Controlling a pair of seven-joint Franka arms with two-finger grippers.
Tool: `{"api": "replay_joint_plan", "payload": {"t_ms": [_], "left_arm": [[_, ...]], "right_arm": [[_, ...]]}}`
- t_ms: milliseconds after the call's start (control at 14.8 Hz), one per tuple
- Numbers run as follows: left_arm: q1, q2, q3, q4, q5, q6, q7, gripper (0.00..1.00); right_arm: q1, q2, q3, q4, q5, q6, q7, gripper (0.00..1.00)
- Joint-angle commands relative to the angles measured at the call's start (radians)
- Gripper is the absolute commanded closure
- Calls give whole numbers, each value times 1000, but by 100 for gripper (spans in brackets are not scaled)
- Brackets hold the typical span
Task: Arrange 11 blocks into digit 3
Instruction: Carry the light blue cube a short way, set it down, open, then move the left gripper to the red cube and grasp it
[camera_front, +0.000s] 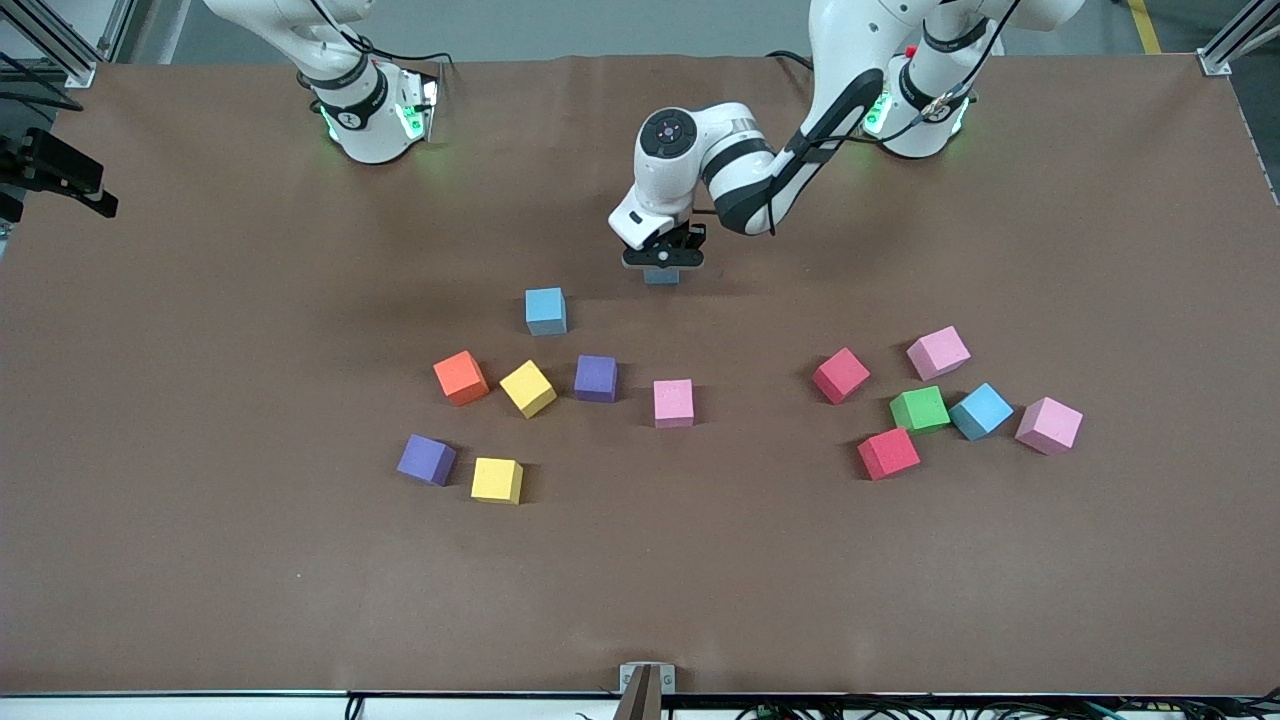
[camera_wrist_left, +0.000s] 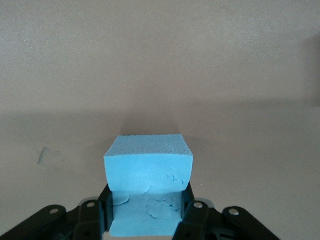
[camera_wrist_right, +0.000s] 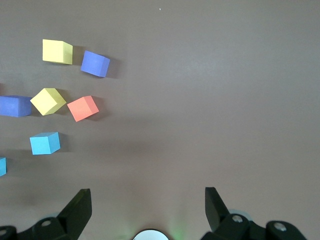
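My left gripper (camera_front: 662, 264) is shut on a light blue block (camera_front: 661, 277) (camera_wrist_left: 148, 170), low at the table near its middle, toward the robots' bases. Another light blue block (camera_front: 545, 310) lies close by, nearer the front camera. One loose group holds orange (camera_front: 461, 377), yellow (camera_front: 527, 388), purple (camera_front: 596, 378), pink (camera_front: 673, 402), purple (camera_front: 427, 459) and yellow (camera_front: 497, 480) blocks. Toward the left arm's end lie red (camera_front: 841, 375), pink (camera_front: 938, 352), green (camera_front: 919, 409), light blue (camera_front: 981, 411), pink (camera_front: 1048, 425) and red (camera_front: 888, 453) blocks. My right gripper (camera_wrist_right: 147, 200) hangs open and empty, and waits.
Brown table cover (camera_front: 250, 560) spreads wide and bare along the front edge and at both ends. The right arm's base (camera_front: 372, 110) and the left arm's base (camera_front: 920, 110) stand at the table's back edge. A small bracket (camera_front: 646, 680) sits at the front edge.
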Motion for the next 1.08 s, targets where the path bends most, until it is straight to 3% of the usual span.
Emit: {"api": "replay_joint_plan", "payload": {"t_ms": [0,68,406,609,1015], "left_arm": [[14,-38,-10,-27,-1,-4,-9,8],[17,-43,-12,-27,-2,-4,-6,0],[49,-135,-13,-20,-149,-76,-3,0],[147,-201,-13,12,-168,-149,1,0],[411,-222,-10,43,-162,-182,165,0]], "right_arm": [[-3,-7,4,-6,-15,-5,-12,0],[-3,-7,4,-7,-15,-5,-12,0],[-3,-7,4,-6,-15,-5,-12,0],[-5,-7,4,-6,-12,-5,-12,0],[-5,-6,4,-6,-11,-5,-12,0]]}}
